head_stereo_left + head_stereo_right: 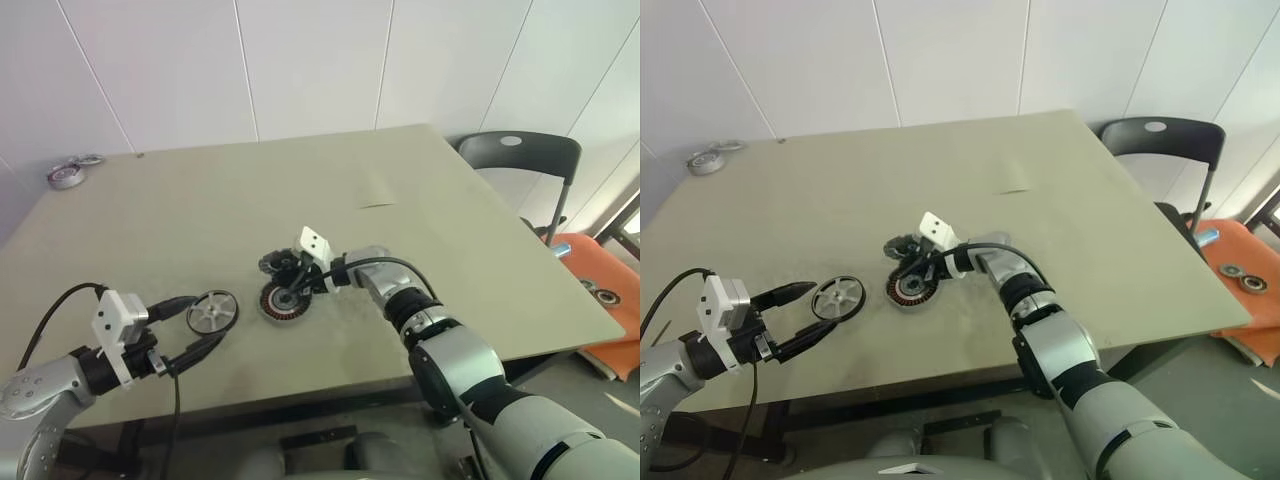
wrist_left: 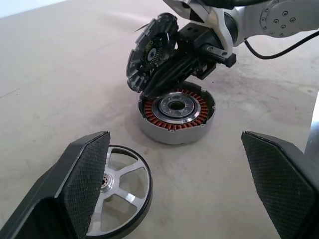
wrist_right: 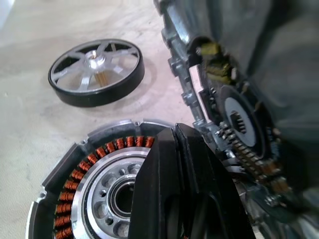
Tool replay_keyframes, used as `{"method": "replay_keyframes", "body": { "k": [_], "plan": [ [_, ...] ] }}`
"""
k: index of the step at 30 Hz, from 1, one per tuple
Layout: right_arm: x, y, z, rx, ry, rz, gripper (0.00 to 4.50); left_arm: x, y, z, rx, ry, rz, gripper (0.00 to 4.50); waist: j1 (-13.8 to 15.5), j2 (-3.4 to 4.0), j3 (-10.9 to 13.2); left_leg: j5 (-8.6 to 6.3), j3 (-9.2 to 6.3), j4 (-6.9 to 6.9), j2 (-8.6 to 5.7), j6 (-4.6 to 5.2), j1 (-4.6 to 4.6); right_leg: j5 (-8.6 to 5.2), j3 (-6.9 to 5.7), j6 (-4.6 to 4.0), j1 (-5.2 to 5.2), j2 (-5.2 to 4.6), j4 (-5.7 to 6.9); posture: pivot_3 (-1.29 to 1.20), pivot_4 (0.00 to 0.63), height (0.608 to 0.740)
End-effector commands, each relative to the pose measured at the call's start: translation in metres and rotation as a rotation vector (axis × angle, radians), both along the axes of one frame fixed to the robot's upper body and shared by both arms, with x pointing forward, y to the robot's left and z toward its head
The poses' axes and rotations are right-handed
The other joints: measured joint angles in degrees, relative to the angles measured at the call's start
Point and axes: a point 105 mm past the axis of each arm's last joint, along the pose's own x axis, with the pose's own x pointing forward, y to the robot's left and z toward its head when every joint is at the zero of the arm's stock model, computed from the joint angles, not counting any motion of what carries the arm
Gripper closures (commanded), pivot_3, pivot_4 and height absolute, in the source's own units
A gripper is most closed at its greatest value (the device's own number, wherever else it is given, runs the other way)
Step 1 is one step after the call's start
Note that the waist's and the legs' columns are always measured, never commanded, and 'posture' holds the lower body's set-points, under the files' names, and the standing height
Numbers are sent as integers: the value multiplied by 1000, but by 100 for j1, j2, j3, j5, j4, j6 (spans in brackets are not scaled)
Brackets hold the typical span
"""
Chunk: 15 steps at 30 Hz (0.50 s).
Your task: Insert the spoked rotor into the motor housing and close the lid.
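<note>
The spoked rotor (image 1: 212,311) lies flat on the table, silver with a dark rim. My left gripper (image 1: 205,323) is open around it, and its left finger (image 2: 84,169) is close beside the rim. The motor housing (image 2: 175,110), with its ring of copper windings, stands just right of the rotor with its top uncovered. Behind it the lid, a dark toothed disc (image 2: 149,50), stands tilted on edge over the housing's far rim. My right gripper (image 1: 292,288) is shut, its fingers (image 3: 174,164) lying over the housing and against the underside of the tilted disc.
A tape roll (image 1: 65,176) sits at the table's far left corner. A small tan patch (image 1: 378,204) marks the table (image 1: 200,210) past the housing. A dark chair (image 1: 520,158) and an orange object (image 1: 600,295) stand off the right edge.
</note>
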Motion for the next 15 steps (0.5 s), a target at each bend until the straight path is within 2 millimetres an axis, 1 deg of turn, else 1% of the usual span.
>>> {"method": "replay_keyframes", "body": {
  "k": [1, 5, 7, 9, 15],
  "plan": [
    [-1, 6, 28, 73, -25, 81, 4437, 3, -1, 7, 2, -38, -5, 0, 1, 0, 0, 0, 0, 0, 0, 0, 0, 0, 0, 1, 0, 0, 0, 0, 0, 740],
    [-20, -1, 27, 52, 25, 240, 4437, 3, -2, 7, -1, -34, -8, 0, 3, 1, 0, 0, 1, 0, 0, 0, -1, 1, 0, 3, 1, -1, -1, 0, 0, 740],
    [-24, -9, 25, 26, 47, 276, 4437, 2, -2, 6, -3, -27, -9, 0, 4, 1, 0, 0, 0, 0, 0, 0, -1, 7, 0, 13, 1, -1, -1, 0, 0, 740],
    [-23, -15, 24, 7, 52, 279, 4437, 1, -2, 4, -8, -17, -6, 0, 6, 1, 0, 0, 0, 1, 0, 0, 0, 7, -1, 13, 1, -1, -1, 0, 0, 740],
    [-12, -36, 24, -42, 26, 217, 4437, -8, -4, -7, -45, 22, 47, 0, 1, 1, 1, 0, 1, -1, 0, 0, 0, 6, 0, 11, 0, -2, -2, 0, 0, 740]
  ]
}}
